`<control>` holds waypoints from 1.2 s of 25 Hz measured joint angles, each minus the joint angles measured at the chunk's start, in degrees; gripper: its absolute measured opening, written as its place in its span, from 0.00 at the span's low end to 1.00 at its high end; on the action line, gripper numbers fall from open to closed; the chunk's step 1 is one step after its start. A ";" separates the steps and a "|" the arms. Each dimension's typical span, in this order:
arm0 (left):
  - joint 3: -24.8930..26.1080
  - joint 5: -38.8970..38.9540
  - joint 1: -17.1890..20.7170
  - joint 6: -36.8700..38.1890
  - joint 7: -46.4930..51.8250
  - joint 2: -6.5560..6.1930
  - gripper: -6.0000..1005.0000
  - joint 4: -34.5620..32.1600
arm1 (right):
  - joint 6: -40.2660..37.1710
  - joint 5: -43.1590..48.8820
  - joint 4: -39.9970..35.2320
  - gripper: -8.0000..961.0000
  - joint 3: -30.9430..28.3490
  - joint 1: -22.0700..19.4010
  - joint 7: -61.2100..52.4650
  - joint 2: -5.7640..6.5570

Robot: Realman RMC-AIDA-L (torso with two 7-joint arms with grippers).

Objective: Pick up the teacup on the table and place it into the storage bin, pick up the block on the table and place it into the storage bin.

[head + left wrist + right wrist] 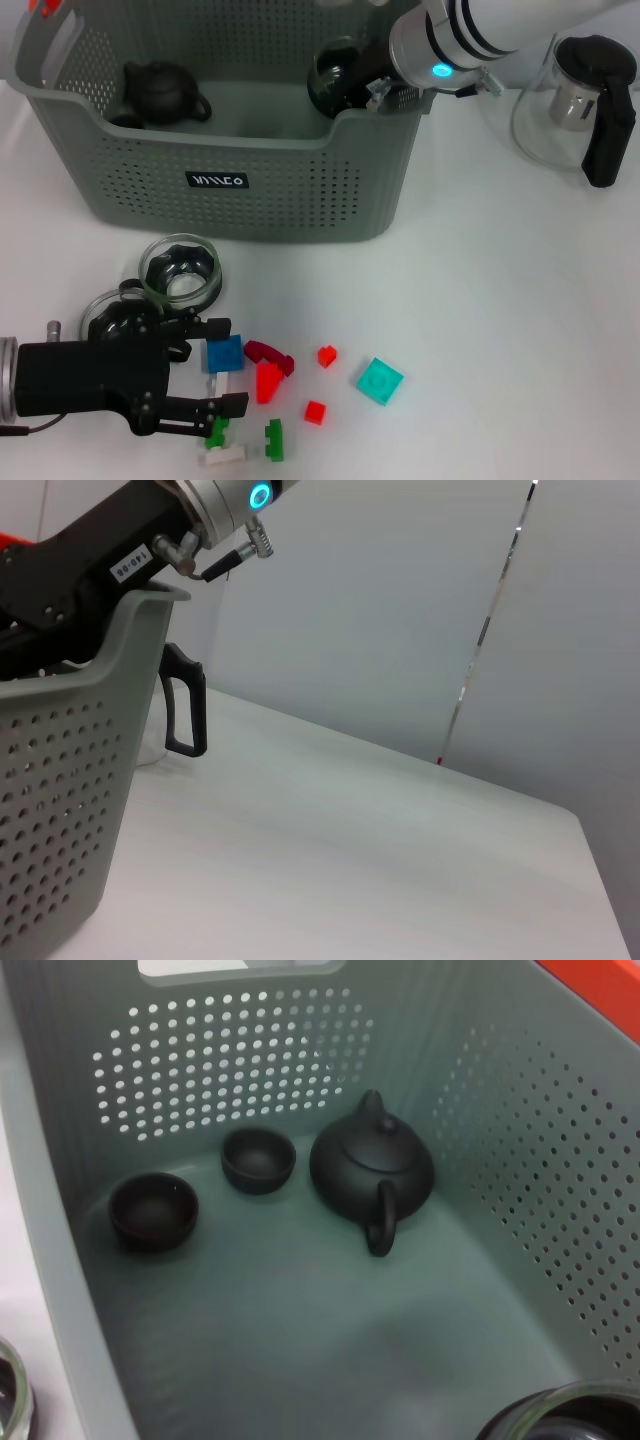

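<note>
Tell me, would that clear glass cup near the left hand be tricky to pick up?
Probably somewhat. The glass cup looks smooth and shiny, so it may slip. Being glass, it likely breaks if squeezed hard or dropped. It stands upright on a wide base, so a nudge from the left hand would more likely slide it than tip it.

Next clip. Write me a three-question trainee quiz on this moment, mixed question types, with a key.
1. True or false: the dark clay teapot stands on the white table.
2. Which thing lies nearest the open left gripper? A) the blue square block B) the teal square block C) the glass kettle with black handle
3. Fill in: beside the teapot on the floor of the grey-green perforated storage bin sit ____ small dark teacups.

Key: 1 false, it is inside the bin. 2 A. 3 two. The right gripper reaches over the bin's rim, with a glass cup at it.
</note>
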State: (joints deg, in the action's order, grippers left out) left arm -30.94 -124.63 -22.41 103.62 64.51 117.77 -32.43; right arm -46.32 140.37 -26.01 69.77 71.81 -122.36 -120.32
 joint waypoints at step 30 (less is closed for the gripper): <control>0.63 0.14 0.08 0.15 0.00 -0.27 0.93 -0.13 | -3.79 -5.39 -13.07 0.56 -0.23 -6.11 -1.23 0.03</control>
State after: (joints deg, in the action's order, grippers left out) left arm -30.31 -124.48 -22.33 103.76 64.51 117.50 -32.56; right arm -50.11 134.98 -39.08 69.55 65.70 -123.59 -120.29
